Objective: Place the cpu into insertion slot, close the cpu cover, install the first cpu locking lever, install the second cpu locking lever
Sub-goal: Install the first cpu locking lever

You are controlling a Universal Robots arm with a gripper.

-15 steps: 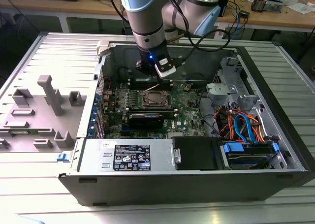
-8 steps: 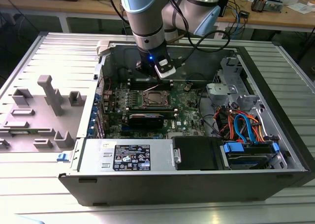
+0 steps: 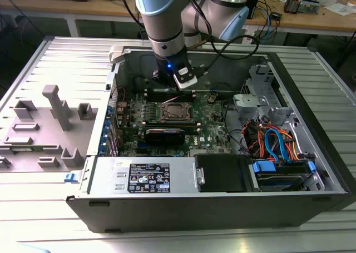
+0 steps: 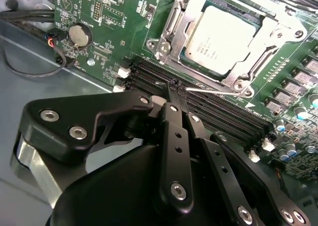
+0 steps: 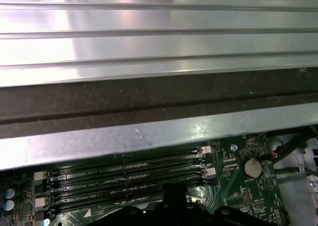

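Note:
In the second wrist view the cpu (image 4: 221, 35) lies flat in the insertion slot (image 4: 160, 46), its silver top showing through the window of the cpu cover (image 4: 258, 62), which lies down over it. A thin wire locking lever (image 4: 218, 91) slants away from the socket's corner, out over the memory slots. My gripper (image 4: 175, 85) is shut, its black tip right at the free end of that lever and above the memory slots. In the exterior view the gripper (image 3: 173, 92) hangs inside the open case at the far side of the socket (image 3: 177, 112).
Long black memory slots (image 5: 124, 179) lie under the gripper, with a coin battery (image 5: 252, 167) beside them. The case's metal wall (image 5: 149, 134) stands close behind. Cables and drive bays (image 3: 278, 144) are on the exterior view's right, and a grey fixture block (image 3: 53, 125) on its left.

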